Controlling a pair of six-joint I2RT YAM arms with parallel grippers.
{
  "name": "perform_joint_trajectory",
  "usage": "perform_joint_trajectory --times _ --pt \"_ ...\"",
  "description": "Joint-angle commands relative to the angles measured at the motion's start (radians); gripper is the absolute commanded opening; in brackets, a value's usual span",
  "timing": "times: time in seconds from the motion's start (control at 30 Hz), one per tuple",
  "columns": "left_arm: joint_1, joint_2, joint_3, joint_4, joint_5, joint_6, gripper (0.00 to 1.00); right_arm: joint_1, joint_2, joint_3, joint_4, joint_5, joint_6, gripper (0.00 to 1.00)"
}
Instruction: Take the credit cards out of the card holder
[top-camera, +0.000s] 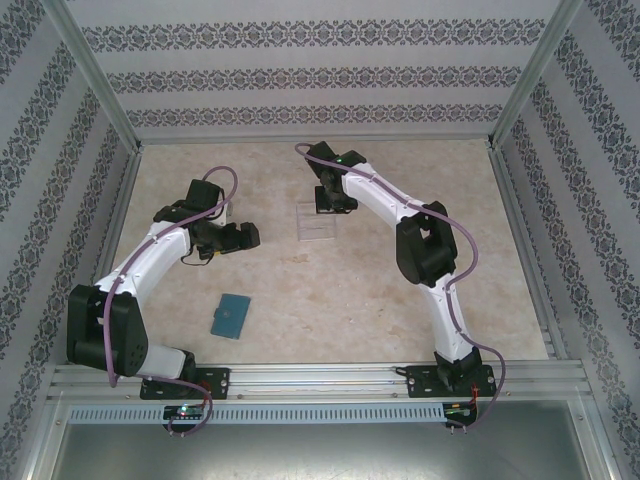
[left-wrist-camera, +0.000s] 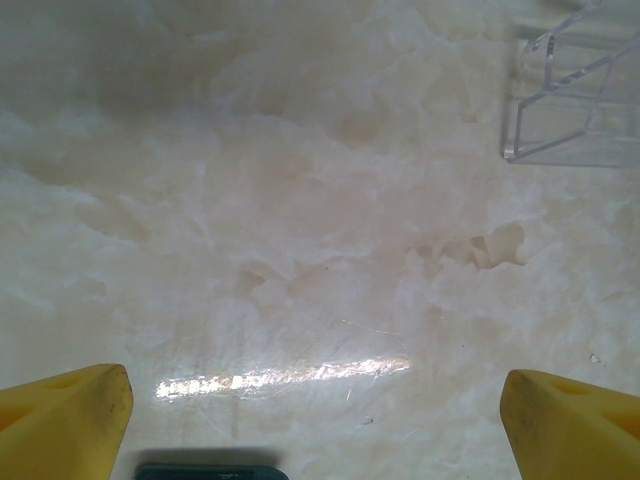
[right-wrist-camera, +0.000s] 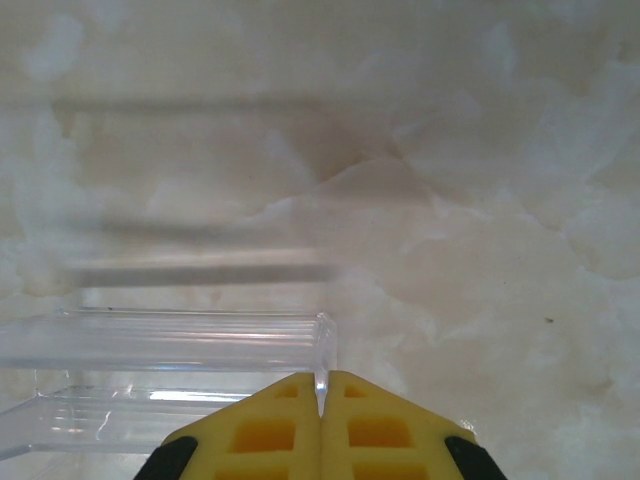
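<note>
The teal card holder (top-camera: 232, 316) lies shut and flat on the table, near the left arm's base. The credit cards are hidden. My left gripper (top-camera: 244, 237) hovers beyond the holder, apart from it. Its yellow fingertips (left-wrist-camera: 70, 420) stand wide open over bare table, with nothing between them (left-wrist-camera: 315, 400). A dark teal edge (left-wrist-camera: 205, 471) shows at the bottom rim of the left wrist view; it is the card holder. My right gripper (top-camera: 333, 204) is shut on the thin upright wall of a clear plastic box (top-camera: 320, 224), and the wall's edge pokes up between the pads (right-wrist-camera: 322, 385).
The clear box (left-wrist-camera: 575, 95) also appears at the upper right of the left wrist view, and its walls (right-wrist-camera: 160, 345) run left of the right fingers. Patterned walls and metal frame posts (top-camera: 100, 90) enclose the marbled tabletop (top-camera: 400, 320).
</note>
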Motion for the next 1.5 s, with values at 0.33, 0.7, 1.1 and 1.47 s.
perform_joint_trajectory --times 0.33,0.7,1.1,1.47 --pt "-0.015 -0.011 -0.008 -0.007 -0.011 -0.005 0.96 -0.012 0.036 0.036 -0.037 -0.007 0.035 0.02" --pt "-0.018 -0.009 -0.007 -0.027 -0.020 -0.011 0.96 -0.018 0.021 0.013 -0.023 -0.016 0.041 0.08" --pt "-0.071 -0.046 -0.028 -0.141 -0.136 -0.040 0.95 -0.020 -0.076 -0.024 0.020 -0.050 0.041 0.20" --pt "-0.165 -0.128 -0.178 -0.206 -0.226 -0.242 0.96 -0.022 -0.169 -0.079 0.050 -0.105 0.026 0.24"
